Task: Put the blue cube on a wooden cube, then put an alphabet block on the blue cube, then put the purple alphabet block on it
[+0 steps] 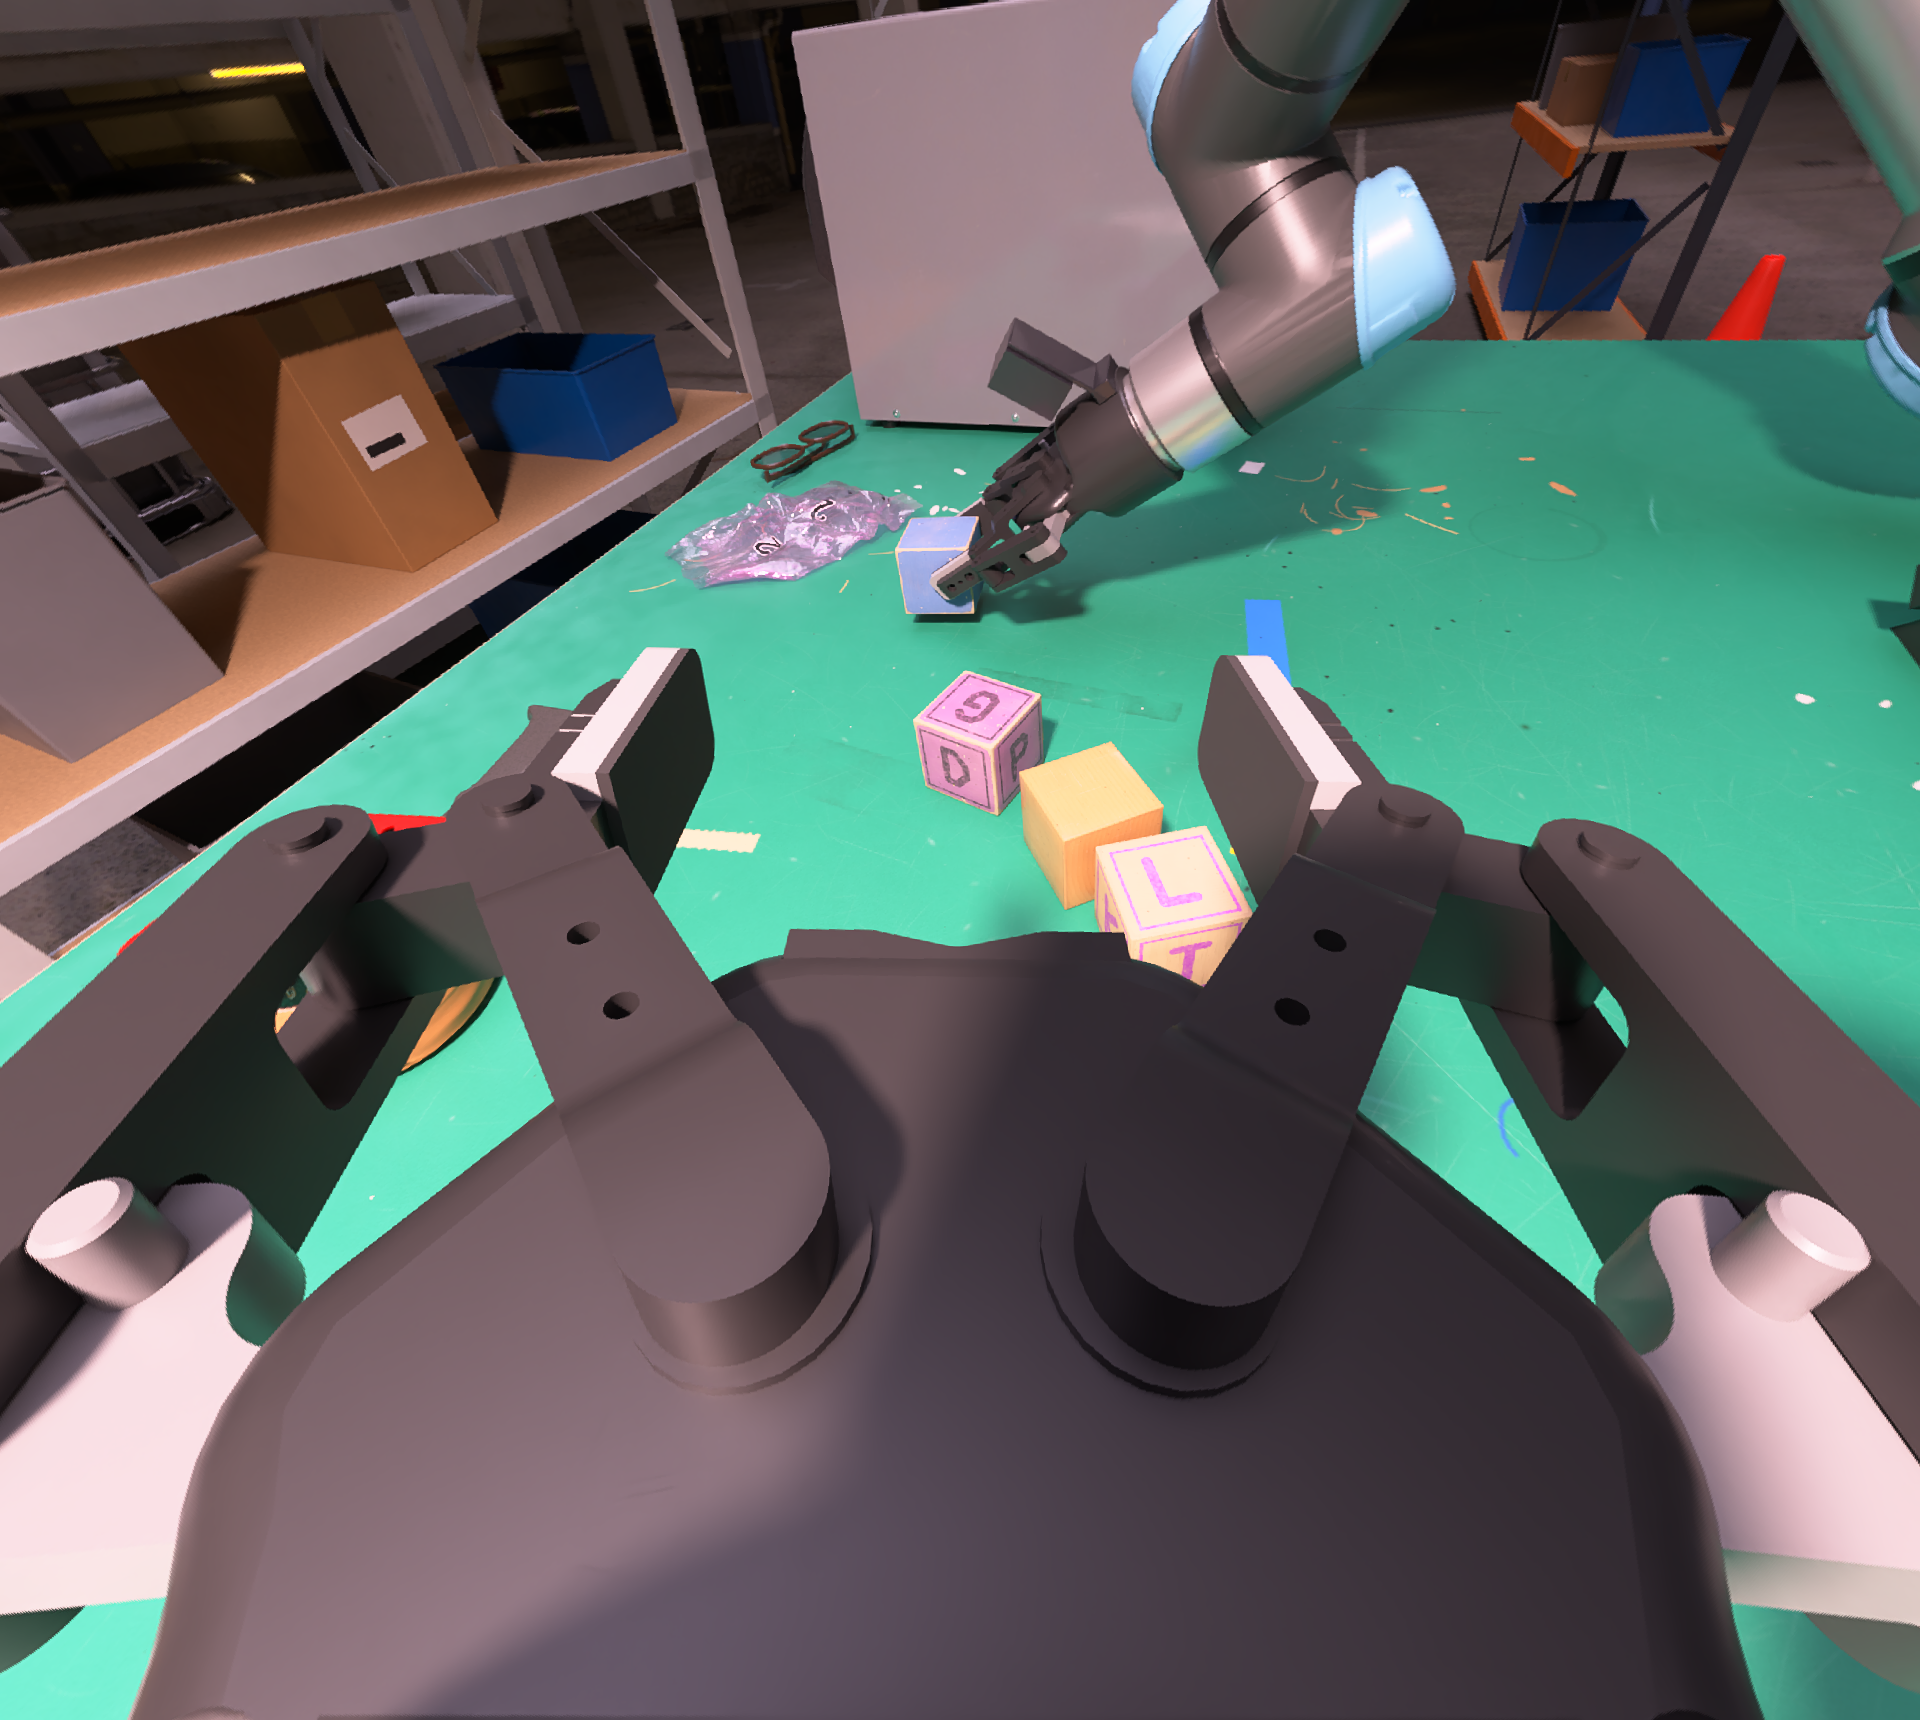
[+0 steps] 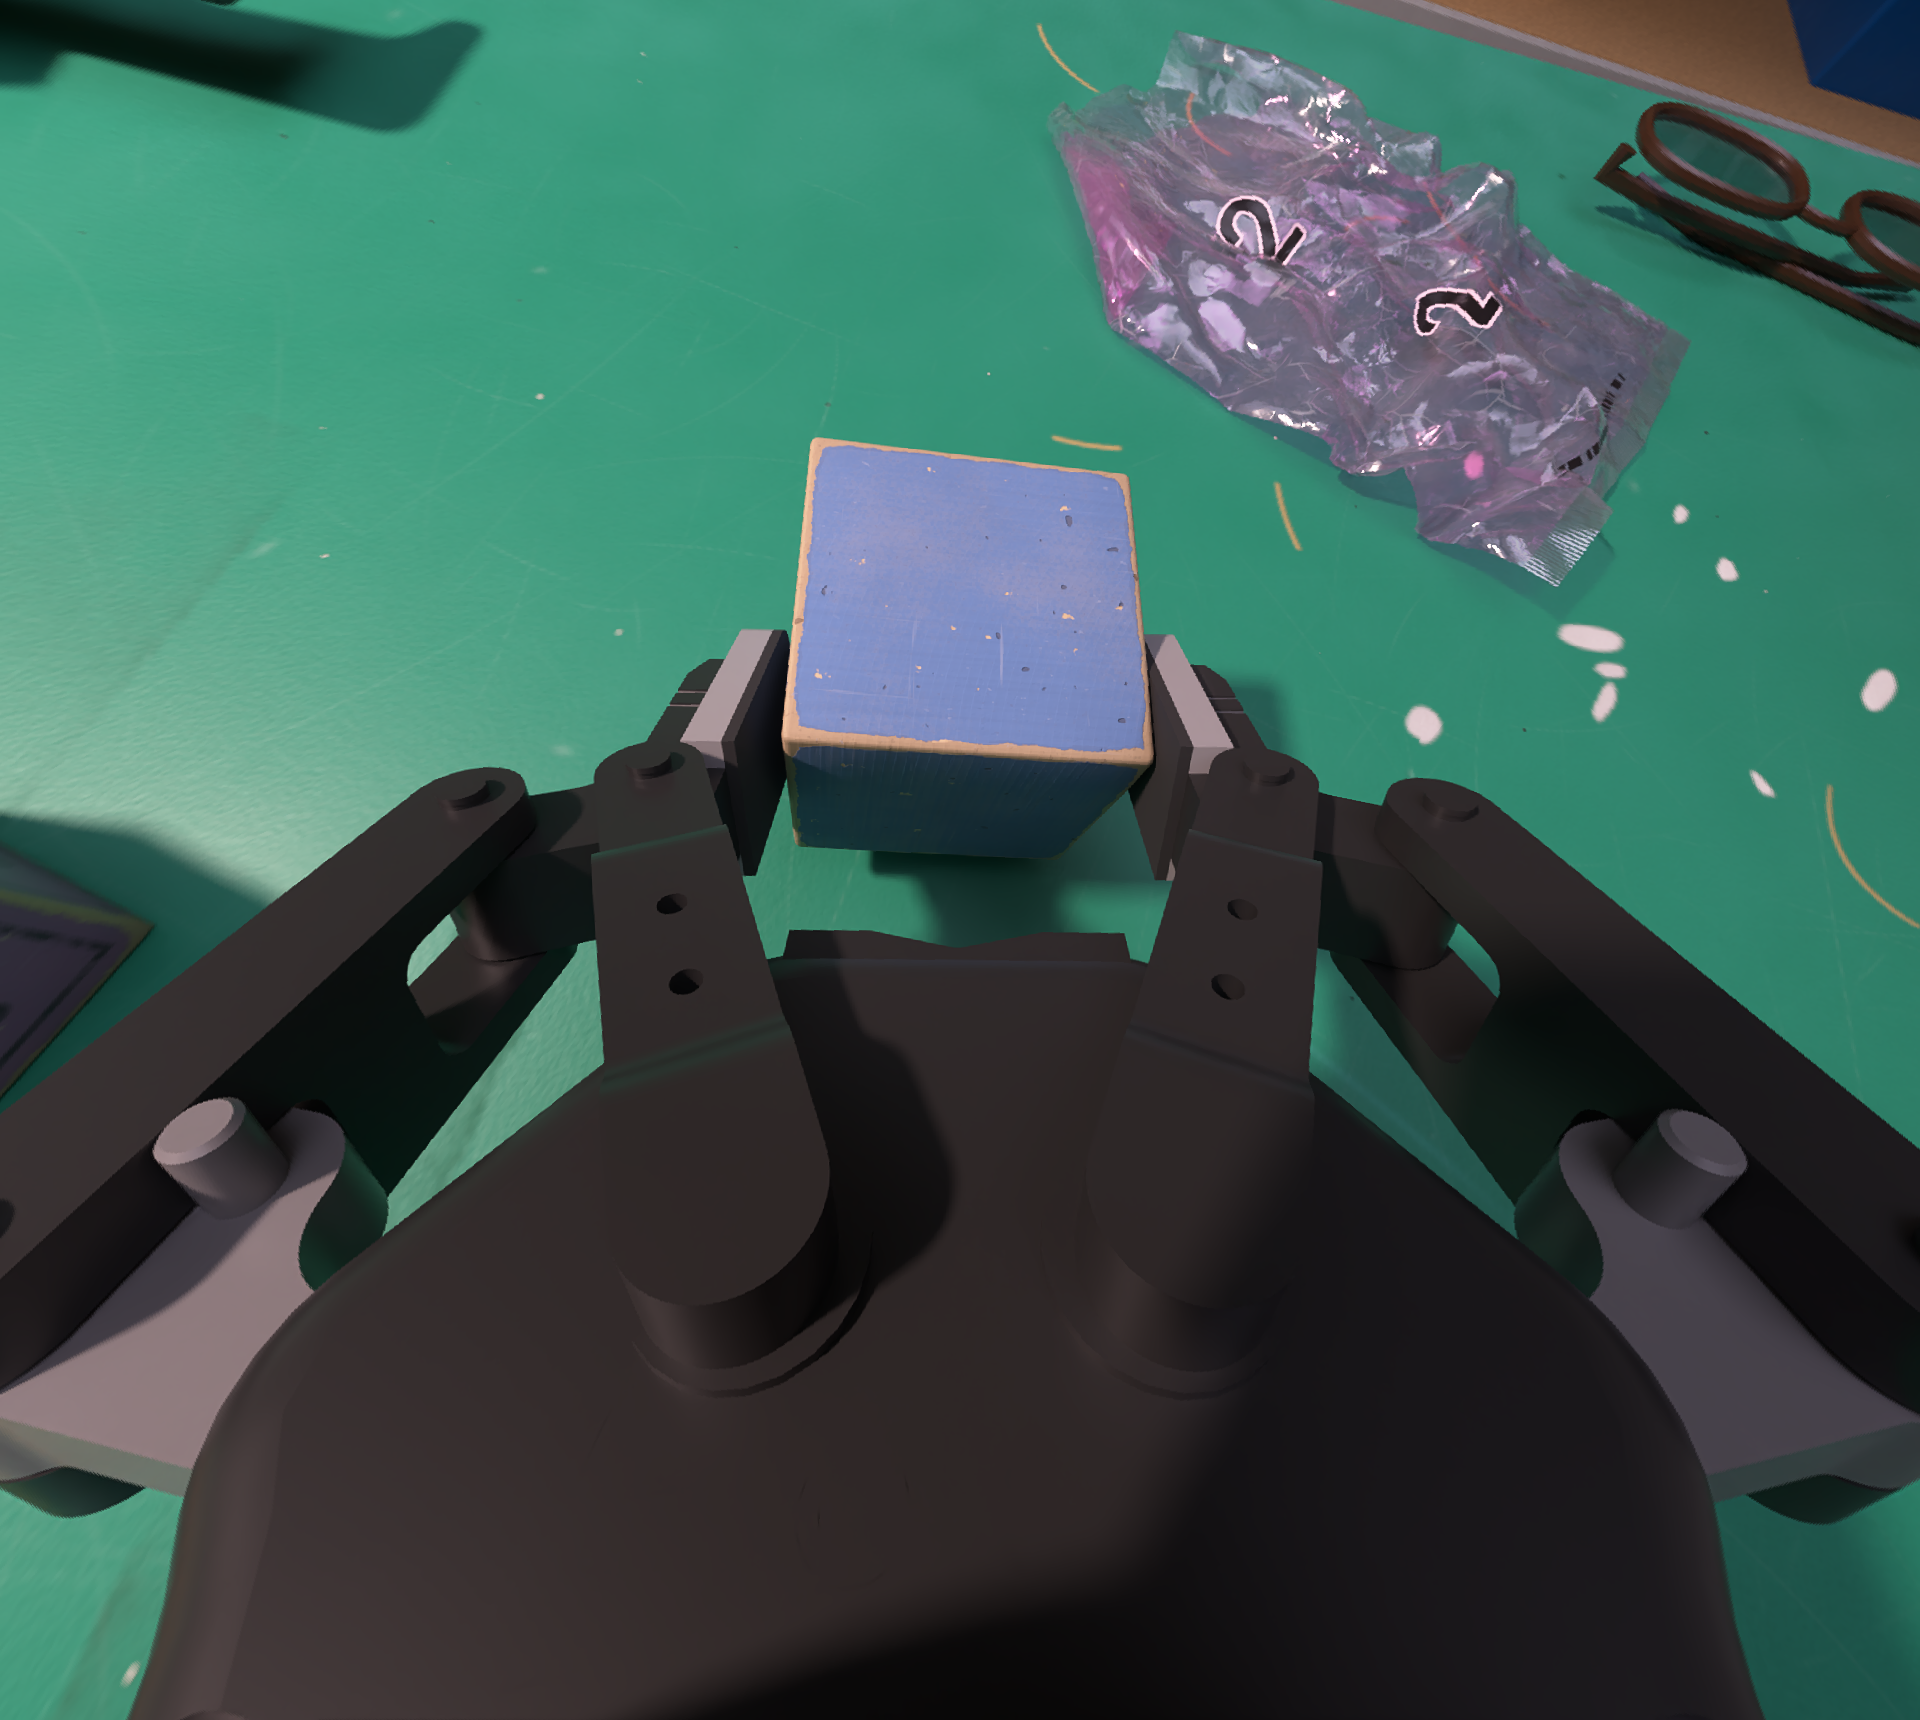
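Observation:
The blue cube (image 2: 966, 590) rests on the green table (image 2: 416, 423), its paint worn at the edges. My right gripper (image 2: 964, 673) is shut on it, pads against its left and right sides; the left wrist view shows the same grip (image 1: 971, 564) on the cube (image 1: 920, 553) farther back. My left gripper (image 1: 956, 704) is open and empty, above the table. Ahead of it stand the purple alphabet block (image 1: 977, 740), a plain wooden cube (image 1: 1086, 813) touching it, and a pale alphabet block with pink letters (image 1: 1169, 891), partly hidden by my right finger (image 1: 1257, 756).
A crumpled plastic wrapper (image 2: 1351, 299) and brown glasses (image 2: 1766, 205) lie beyond the blue cube, near the table edge. A white box (image 1: 987, 216) stands at the back. Shelving with a cardboard box (image 1: 332, 434) and a blue bin (image 1: 566, 392) runs along the left.

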Robot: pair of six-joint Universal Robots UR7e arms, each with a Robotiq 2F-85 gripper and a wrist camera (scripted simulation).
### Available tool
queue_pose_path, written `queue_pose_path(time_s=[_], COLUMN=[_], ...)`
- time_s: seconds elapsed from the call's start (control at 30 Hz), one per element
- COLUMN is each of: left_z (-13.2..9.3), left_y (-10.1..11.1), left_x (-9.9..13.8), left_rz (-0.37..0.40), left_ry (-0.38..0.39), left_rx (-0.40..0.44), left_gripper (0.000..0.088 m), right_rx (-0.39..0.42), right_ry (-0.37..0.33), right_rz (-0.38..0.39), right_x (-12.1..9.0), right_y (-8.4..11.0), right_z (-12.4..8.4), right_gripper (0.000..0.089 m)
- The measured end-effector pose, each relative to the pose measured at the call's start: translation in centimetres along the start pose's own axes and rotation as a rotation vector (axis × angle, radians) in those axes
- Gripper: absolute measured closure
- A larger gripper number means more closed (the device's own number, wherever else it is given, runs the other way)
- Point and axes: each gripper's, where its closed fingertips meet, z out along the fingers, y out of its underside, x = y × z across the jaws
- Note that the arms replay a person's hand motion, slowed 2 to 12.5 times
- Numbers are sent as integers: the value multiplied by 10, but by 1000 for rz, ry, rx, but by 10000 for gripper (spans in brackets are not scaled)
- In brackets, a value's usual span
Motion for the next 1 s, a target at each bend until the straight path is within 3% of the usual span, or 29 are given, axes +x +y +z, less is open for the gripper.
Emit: queue_pose_path(time_s=[0.3, 0.53, 0.8, 1.0], left_z=[-2, -4, -4, -4], left_y=[-3, -2, 0, 0], left_x=[2, 1, 0, -1], left_rz=[8, 8, -16, -25], left_ry=[3, -2, 3, 0], left_rx=[8, 0, -8, -9], left_gripper=[75, 80, 106, 111], right_rx=[53, 118, 237, 252], right_ry=[-90, -204, -426, -531], right_rz=[40, 109, 237, 223], right_x=[-8, -28, -85, -133], right_y=[-11, -27, -54, -55], right_z=[-43, -82, -126, -149], right_gripper=[339, 339, 339, 339])
